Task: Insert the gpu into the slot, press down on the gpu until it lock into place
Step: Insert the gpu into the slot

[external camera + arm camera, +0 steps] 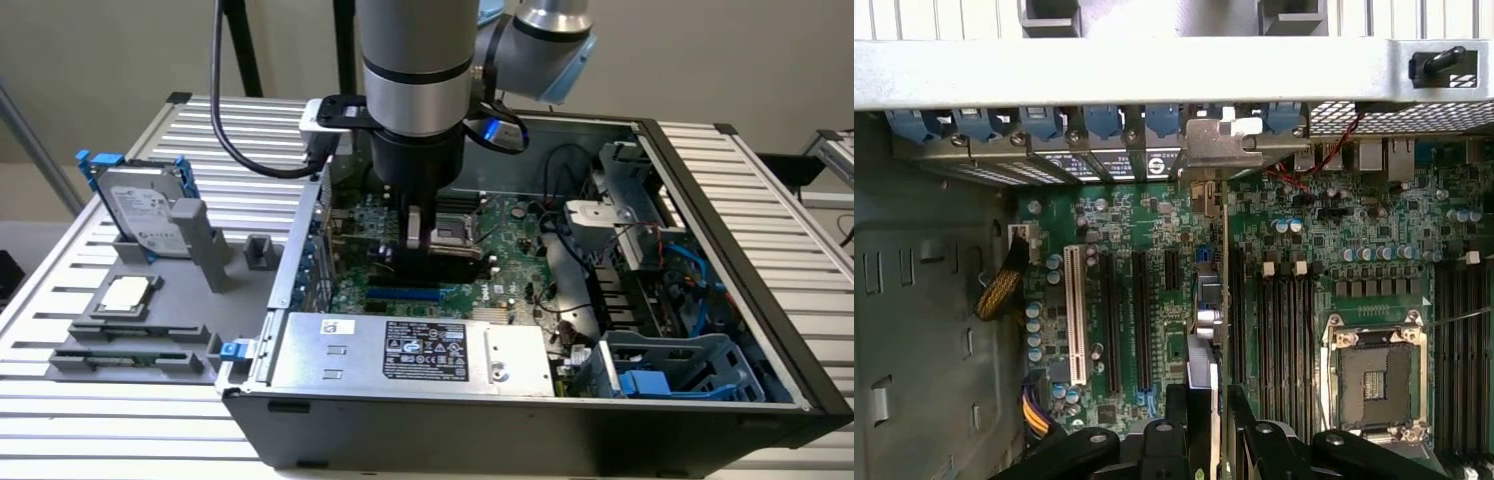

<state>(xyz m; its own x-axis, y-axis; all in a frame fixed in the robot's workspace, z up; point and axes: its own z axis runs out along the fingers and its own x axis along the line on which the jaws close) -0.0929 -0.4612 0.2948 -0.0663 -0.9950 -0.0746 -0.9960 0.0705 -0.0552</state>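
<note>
You are working inside the open computer case [694, 300], lying on its side on the slatted table [80, 430], with the silver power-supply box [414, 352] along its near wall and the green motherboard [514, 265] across its floor. The arm stands nearly vertical over the board, and the gripper [424, 235] is closed on the gpu [447, 262], which hangs on edge just above the bright-blue slot [404, 296]. In the wrist view the gpu [1206, 330] runs edge-on up the centre between the black fingers [1176, 420], its metal bracket [1219, 140] meeting the rear card openings. To do this step well, I judge you should keep the card square to the slot, line the bracket up with its opening, and press straight down evenly without tilting.
</note>
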